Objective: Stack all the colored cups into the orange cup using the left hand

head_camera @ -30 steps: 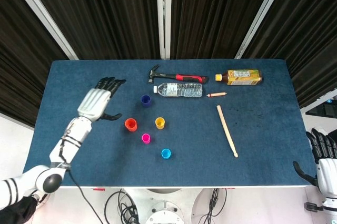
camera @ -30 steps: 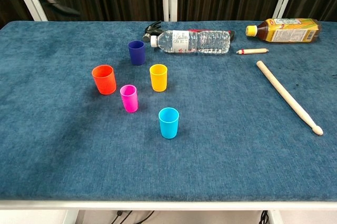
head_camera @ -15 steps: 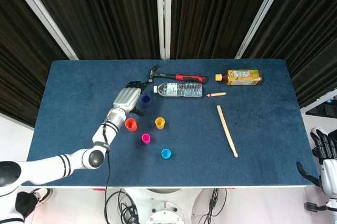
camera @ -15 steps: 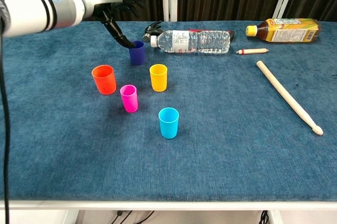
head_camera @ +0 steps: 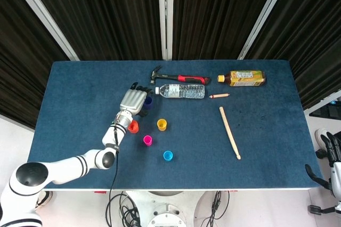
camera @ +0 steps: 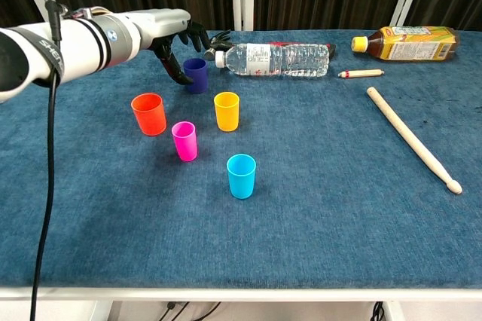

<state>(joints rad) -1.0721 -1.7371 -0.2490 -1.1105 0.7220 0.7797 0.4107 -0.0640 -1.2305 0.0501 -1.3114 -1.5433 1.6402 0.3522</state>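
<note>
The orange cup point(camera: 149, 114) stands upright at the left of the group; in the head view my left wrist partly covers the orange cup point(head_camera: 134, 127). Close by stand the yellow cup point(camera: 227, 111), the pink cup point(camera: 184, 141) and the cyan cup point(camera: 242, 175). Behind them is the dark blue cup point(camera: 197, 74). My left hand point(camera: 175, 37) reaches around this cup, thumb at its left side and fingers spread behind it, without a clear grip. In the head view the left hand point(head_camera: 133, 100) lies just left of the dark blue cup point(head_camera: 148, 100). My right hand point(head_camera: 331, 152) hangs off the table's right front corner, holding nothing.
Behind the cups lie a hammer point(head_camera: 178, 78) and a clear water bottle point(camera: 275, 59). Further right are an amber tea bottle point(camera: 407, 42), a small red-tipped stick point(camera: 360, 74) and a wooden drumstick point(camera: 411, 138).
My left hand has come in from the left edge and lowered around the dark blue cup. My right hand has barely moved.
</note>
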